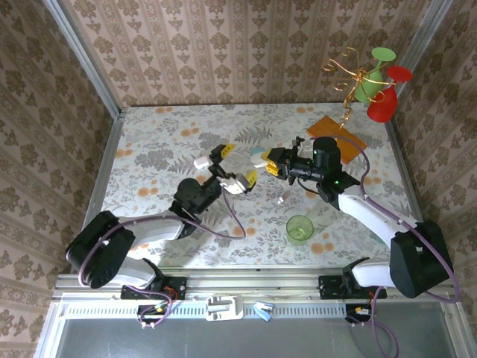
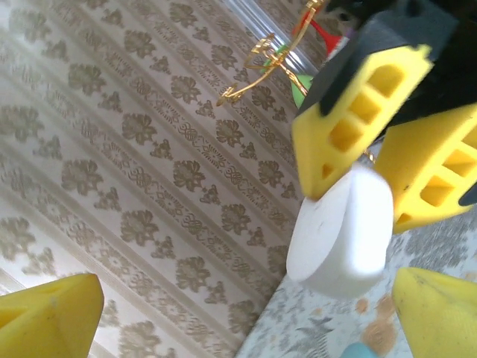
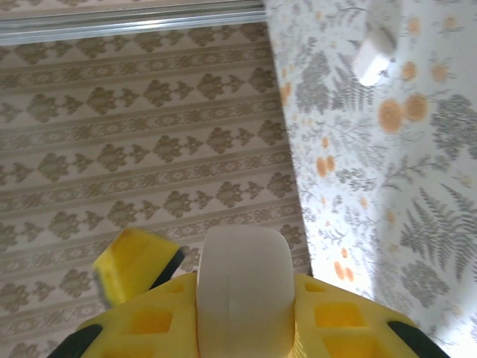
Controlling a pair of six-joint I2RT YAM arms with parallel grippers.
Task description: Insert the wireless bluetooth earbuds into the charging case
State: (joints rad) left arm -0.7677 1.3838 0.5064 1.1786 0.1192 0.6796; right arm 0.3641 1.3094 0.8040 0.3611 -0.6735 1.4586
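1. The left end effector (image 1: 237,164) was held above the middle of the floral tabletop (image 1: 149,149), jaws spread wide, nothing between them.
2. In the left wrist view its yellow fingertips (image 2: 48,313) were seen far apart at the bottom corners.
3. The right end effector (image 1: 267,162) was held just beside the left one, facing it, and was clamped on a white case (image 1: 259,158).
4. The case (image 2: 343,231) was pinched between the right end effector's (image 2: 365,201) yellow fingers, off the tabletop and apart from the left fingertips.
5. In the right wrist view the case (image 3: 242,291) was seen end-on, seated between the two fingers of the right end effector (image 3: 242,321).
6. A tiny pale speck (image 1: 281,200) lay on the tabletop between the right end effector and a green cup (image 1: 299,229). It was too small to tell whether it was an earbud.
7. A small white piece (image 3: 375,60) lay on the tabletop further off; what it was could not be told.
8. An orange pad (image 1: 339,133) lay at the far right, near a red-and-green ornament (image 1: 373,78).
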